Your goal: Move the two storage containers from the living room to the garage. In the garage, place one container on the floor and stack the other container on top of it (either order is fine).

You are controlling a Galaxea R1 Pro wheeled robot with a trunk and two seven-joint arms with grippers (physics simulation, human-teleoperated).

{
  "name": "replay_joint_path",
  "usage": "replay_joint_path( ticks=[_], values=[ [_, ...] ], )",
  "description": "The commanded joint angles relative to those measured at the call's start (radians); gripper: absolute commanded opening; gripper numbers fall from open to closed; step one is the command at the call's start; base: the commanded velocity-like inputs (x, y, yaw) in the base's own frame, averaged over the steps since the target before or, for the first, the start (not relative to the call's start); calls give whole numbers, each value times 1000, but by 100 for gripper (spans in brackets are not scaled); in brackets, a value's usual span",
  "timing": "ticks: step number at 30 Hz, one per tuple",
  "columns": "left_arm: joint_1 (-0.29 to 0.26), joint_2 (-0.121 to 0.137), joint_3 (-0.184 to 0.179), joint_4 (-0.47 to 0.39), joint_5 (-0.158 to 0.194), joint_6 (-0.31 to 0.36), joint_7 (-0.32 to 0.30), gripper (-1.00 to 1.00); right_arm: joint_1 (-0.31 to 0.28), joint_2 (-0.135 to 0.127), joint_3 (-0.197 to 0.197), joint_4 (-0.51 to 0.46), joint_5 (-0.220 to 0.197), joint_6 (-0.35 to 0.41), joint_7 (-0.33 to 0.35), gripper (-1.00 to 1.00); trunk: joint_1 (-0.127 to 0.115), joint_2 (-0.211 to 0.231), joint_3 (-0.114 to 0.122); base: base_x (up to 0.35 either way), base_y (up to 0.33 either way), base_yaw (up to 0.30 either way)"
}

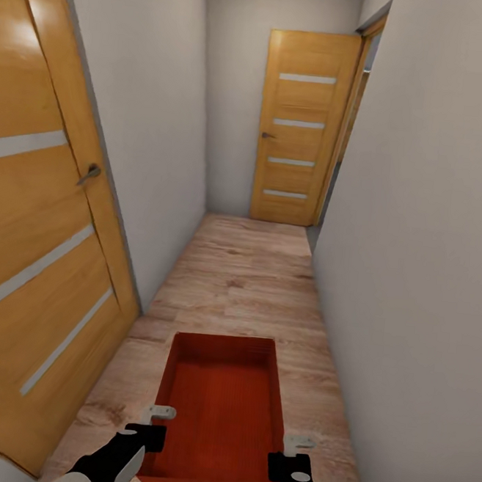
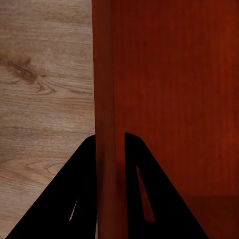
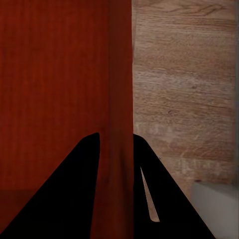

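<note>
In the narrow hallway, I have one storage container [image 1: 219, 408] held out ahead of me at 6 o'clock in the head view, above the wood-plank floor [image 1: 245, 271]. The left gripper [image 1: 151, 422] is clamped across the bin's left wall, and the left wrist view shows the wall [image 2: 107, 149] running between the two dark fingers [image 2: 64, 199]. The right gripper [image 1: 291, 452] pinches the opposite wall the same way, the wall [image 3: 119, 139] passing between its fingers [image 3: 69, 194]. I judge the empty bin light but thin-walled and a bit flexible, so holding both side walls near their near ends seems right; smooth plastic may slip if I tilt it. An open orange door [image 1: 300, 129] stands at 12 o'clock, another door [image 1: 46, 200] at 9 o'clock, plain walls [image 1: 417, 250] either side.
</note>
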Motion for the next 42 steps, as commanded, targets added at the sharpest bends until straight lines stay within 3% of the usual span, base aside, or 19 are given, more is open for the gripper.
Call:
replay_joint_path(
  ticks=[1,42],
  values=[
    [0,12,6,1,-2,7,9,-100,-1,-26,1,2,-3,-25,-11,-100,1,0,-1,324,0,-35],
    [0,13,6,1,-2,7,9,-100,-1,-26,3,2,-3,-26,-11,-100,1,0,-1,324,0,-1]
  ],
)
